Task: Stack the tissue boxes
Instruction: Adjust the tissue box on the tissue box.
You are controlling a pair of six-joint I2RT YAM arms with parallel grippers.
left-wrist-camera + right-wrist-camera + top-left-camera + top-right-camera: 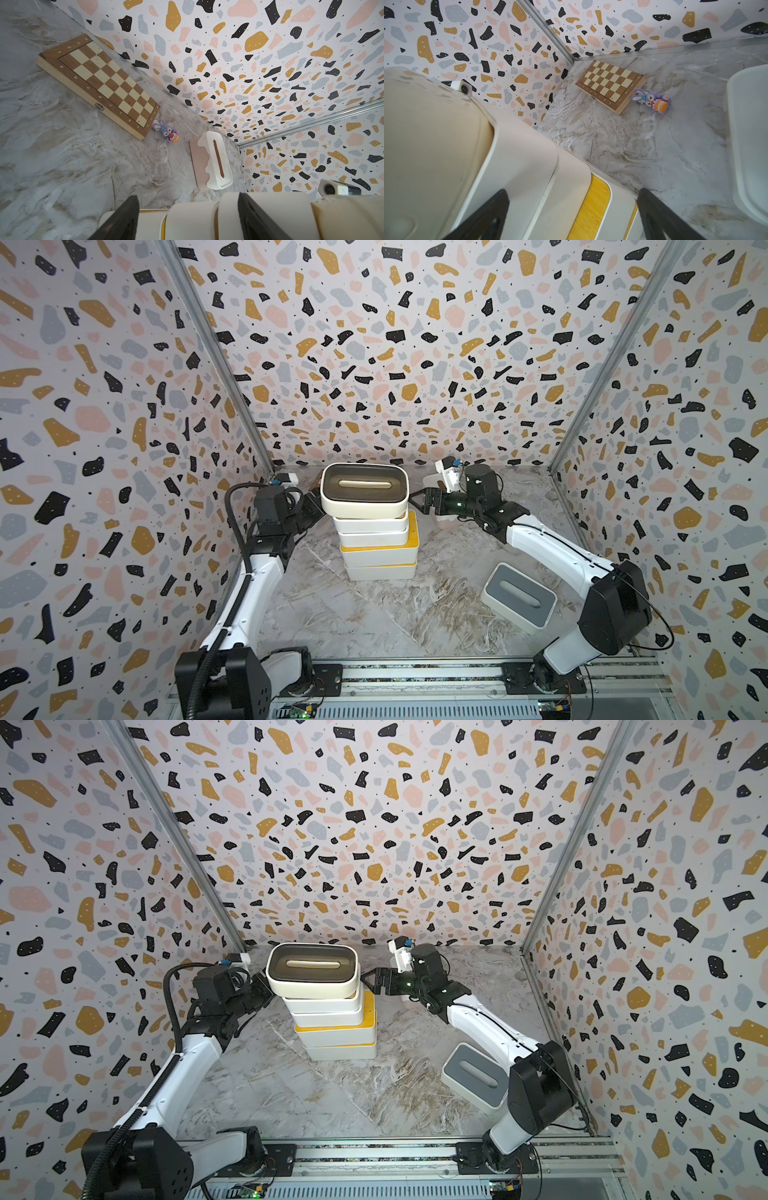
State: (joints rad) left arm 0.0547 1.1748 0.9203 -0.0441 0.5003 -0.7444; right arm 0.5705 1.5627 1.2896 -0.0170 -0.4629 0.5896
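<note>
seat top box (364, 489) on stack (376, 556) | left gripper (313, 508) at its end, grip can't tell | right gripper (415, 504) spread beside far end | square up, release slow

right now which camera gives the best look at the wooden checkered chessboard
The left wrist view: the flat wooden checkered chessboard lies whole and large, edge letters and clasp clear. The right wrist view shows it whole but smaller. Neither top view shows more than a sliver of it.

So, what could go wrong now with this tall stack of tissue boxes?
The stack of white rounded boxes is uneven: a yellow lid sticks out, so it may topple. The left gripper and the open right gripper flank the olive-lidded top box; a careless withdrawal could drag it off.
</note>
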